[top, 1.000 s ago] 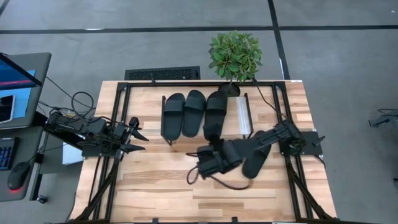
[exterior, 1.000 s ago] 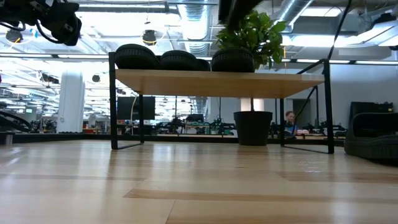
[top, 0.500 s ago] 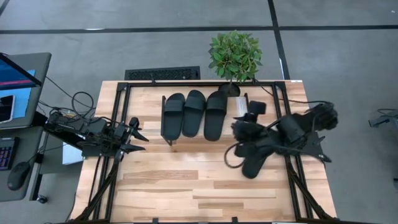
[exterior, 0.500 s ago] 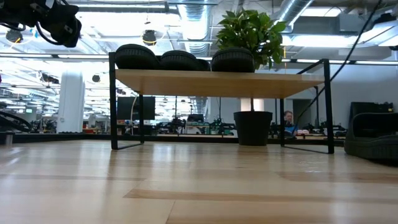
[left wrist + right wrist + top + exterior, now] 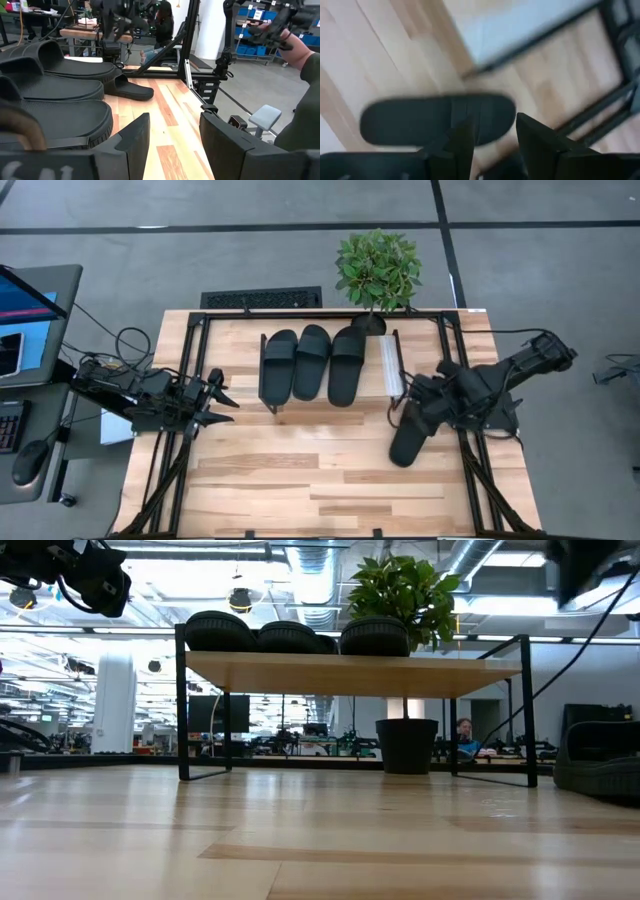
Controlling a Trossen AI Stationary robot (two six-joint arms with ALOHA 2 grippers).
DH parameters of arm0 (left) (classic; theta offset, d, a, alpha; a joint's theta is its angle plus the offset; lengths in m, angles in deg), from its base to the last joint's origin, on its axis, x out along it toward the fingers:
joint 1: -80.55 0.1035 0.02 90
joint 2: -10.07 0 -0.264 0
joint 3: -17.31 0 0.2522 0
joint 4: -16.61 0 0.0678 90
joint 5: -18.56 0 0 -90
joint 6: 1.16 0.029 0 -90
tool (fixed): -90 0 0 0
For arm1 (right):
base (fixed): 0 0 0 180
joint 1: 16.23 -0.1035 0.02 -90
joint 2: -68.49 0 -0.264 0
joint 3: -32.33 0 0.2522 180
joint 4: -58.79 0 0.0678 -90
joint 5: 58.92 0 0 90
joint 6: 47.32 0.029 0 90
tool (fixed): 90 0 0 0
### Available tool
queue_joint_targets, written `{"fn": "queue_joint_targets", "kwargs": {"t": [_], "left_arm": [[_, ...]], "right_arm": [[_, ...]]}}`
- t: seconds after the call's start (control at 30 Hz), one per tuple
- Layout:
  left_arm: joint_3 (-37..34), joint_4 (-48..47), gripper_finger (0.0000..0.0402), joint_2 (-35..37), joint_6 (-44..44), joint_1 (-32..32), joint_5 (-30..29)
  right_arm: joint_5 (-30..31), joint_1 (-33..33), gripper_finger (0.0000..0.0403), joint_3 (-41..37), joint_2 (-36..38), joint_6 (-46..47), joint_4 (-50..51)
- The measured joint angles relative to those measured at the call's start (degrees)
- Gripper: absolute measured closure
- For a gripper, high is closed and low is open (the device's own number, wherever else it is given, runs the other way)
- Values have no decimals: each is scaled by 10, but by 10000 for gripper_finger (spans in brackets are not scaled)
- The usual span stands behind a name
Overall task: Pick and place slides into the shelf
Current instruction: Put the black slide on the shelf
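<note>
Three black slides (image 5: 311,363) lie side by side, soles down, on the light-wood shelf (image 5: 392,365); in the low view they show on its board (image 5: 350,673). A fourth slide (image 5: 410,432) lies flat on the tabletop, right of the shelf. My right gripper (image 5: 424,396) hangs above that slide's far end, pointing steeply down. In the right wrist view its fingers (image 5: 492,145) stand open above the slide (image 5: 420,120), touching nothing. My left gripper (image 5: 216,402) waits open and level at the table's left side (image 5: 172,142).
A potted plant (image 5: 378,270) stands at the far edge behind the shelf. A keyboard (image 5: 262,298) lies beyond the table. Black frame rails (image 5: 470,460) run along both sides. A person (image 5: 300,55) shows in the room. Bare wood lies at the near middle (image 5: 300,470).
My right gripper has swung from the table's middle toward the right edge and now stands over the fourth slide; it has rolled and tipped as it went. The slide has stayed where it lay.
</note>
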Motion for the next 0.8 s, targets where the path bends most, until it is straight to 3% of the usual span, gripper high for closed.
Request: {"fn": "queue_joint_targets", "kwargs": {"t": [0.17, 0.37, 0.6, 0.8], "left_arm": [[0, 1, 242, 0, 0, 0, -10], [0, 6, 242, 0, 0, 0, -16], [0, 8, 242, 0, 1, 0, -16], [0, 11, 242, 0, 5, 0, -18]], "right_arm": [[-34, -42, 256, -82, 10, 91, -1], [-53, -85, 226, -118, -32, 175, -7], [-64, -103, 172, -118, -114, 175, -49], [-70, -95, 159, -115, -174, 162, -61]]}}
